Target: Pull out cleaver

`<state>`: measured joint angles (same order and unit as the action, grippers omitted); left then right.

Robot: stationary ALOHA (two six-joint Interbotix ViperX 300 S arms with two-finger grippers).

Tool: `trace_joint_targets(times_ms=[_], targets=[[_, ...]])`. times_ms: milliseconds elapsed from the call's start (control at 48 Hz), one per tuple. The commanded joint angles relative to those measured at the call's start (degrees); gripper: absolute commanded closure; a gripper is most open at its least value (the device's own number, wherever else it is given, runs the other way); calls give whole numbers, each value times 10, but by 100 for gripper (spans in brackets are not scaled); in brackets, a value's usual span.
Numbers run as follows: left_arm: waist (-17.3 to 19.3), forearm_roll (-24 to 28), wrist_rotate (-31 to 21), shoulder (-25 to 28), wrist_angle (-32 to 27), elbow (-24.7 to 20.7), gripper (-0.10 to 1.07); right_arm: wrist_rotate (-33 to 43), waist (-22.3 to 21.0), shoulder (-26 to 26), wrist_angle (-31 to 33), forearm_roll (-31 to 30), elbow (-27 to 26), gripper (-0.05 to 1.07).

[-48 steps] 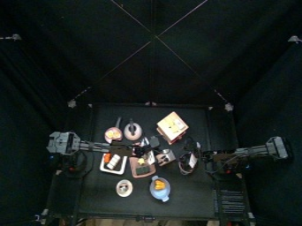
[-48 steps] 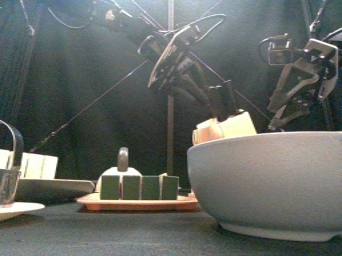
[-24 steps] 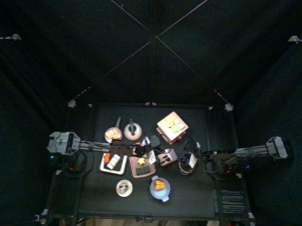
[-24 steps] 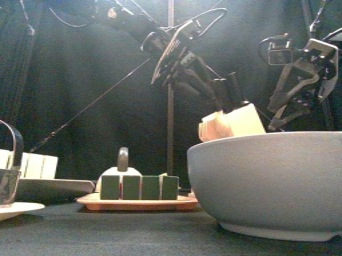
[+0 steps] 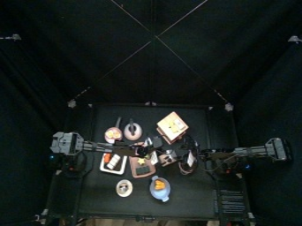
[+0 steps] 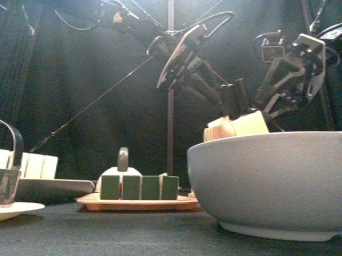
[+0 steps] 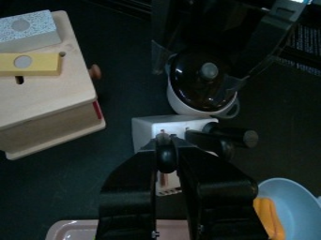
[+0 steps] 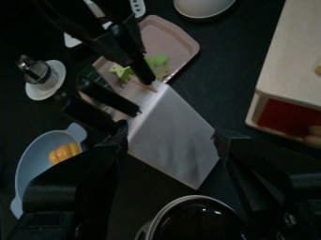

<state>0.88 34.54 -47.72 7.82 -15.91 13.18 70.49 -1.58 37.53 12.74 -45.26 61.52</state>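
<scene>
A pale knife block (image 7: 148,126) stands mid-table (image 5: 167,158) with black handles (image 7: 231,139) sticking out. My left gripper (image 7: 167,156) reaches in from the left (image 5: 148,155) and is shut on one black handle, the cleaver's (image 7: 167,141); its blade is hidden in the block. My right gripper (image 8: 163,142) comes from the right (image 5: 184,160), its jaws set against both sides of the block (image 8: 171,131). In the front view the block (image 6: 238,125) shows behind a big bowl, with both grippers above it.
A large blue-grey bowl (image 6: 267,185) fills the front right. A wooden box (image 7: 44,89) stands behind the block and a white pot with a dark lid to the right of it. A pink tray with green pieces (image 8: 170,42) lies nearby, and the blue-grey bowl holds orange food (image 5: 160,187).
The right gripper has moved left, in against the block. The block has shifted a little to the right. The left gripper stays on the handle.
</scene>
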Motion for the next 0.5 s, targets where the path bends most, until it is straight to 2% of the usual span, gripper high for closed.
trace_joint_targets(times_ms=[0,250,479], targets=[[1,3,0,-5,6,-26,53,-2,-13,-12,-20,0,-20,1],[1,3,1,0,6,-33,53,-3,-44,-59,-33,2,-31,1],[1,3,1,-2,6,-33,53,-3,-46,-77,-33,4,-36,1]])
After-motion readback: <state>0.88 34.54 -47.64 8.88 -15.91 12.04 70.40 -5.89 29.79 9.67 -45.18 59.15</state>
